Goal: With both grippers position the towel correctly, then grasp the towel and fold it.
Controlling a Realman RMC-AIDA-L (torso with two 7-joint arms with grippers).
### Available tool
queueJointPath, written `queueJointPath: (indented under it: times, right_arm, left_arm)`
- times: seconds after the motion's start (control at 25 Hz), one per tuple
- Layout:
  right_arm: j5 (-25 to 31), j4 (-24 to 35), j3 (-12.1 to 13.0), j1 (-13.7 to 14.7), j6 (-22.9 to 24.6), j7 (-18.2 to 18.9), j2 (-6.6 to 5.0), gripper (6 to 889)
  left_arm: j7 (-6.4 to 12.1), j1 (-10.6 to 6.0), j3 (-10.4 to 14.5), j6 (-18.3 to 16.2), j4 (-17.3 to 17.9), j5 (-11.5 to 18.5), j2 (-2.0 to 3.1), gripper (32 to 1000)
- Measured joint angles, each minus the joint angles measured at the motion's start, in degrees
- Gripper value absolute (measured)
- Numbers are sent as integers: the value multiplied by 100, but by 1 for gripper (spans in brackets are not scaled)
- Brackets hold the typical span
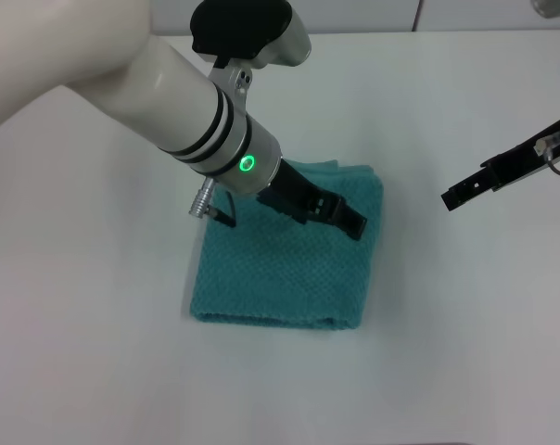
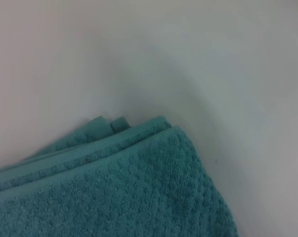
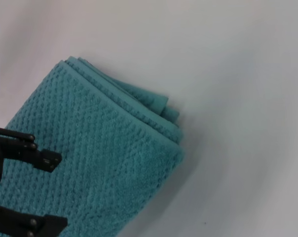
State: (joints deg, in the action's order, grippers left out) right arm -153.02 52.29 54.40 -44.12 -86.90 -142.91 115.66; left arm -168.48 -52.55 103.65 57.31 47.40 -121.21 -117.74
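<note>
From the head view, the towel (image 1: 285, 264) lies folded into a thick teal pad near the middle of the white table (image 1: 85, 315), with its stacked, layered edges along the far side and a rounded fold along the near side. The left gripper (image 1: 340, 215) reaches in from the upper left on its thick white arm, green ring light glowing, and its black fingers (image 1: 352, 222) sit over the far right part of the cloth, low above it or touching it; whether they are parted or closed cannot be told from here. The right gripper (image 1: 456, 197) hangs over bare table well to the right of the towel, apart from it, its slim black tip pointing toward the cloth; its finger state cannot be made out in this view. In the left wrist view, a corner of the towel (image 2: 139, 192) fills the lower part of the picture, the waffle weave on top and several layered edges showing at the corner, with bare table (image 2: 198, 59) beyond; none of this arm's own fingers appear. In the right wrist view, the towel (image 3: 104, 158) lies flat on the table (image 3: 238, 74), its layered corner stepped, and two black fingers (image 3: 38, 158) stand apart with cloth visible between them, spread open and holding nothing.
</note>
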Motion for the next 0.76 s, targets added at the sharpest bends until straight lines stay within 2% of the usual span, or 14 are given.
queueJointPath:
  times: [0.76]
  right_arm:
    - [0,0,0,0,-7,0,0,859]
  left_arm:
    - [-8,26,-12,17,67,-8,15,867]
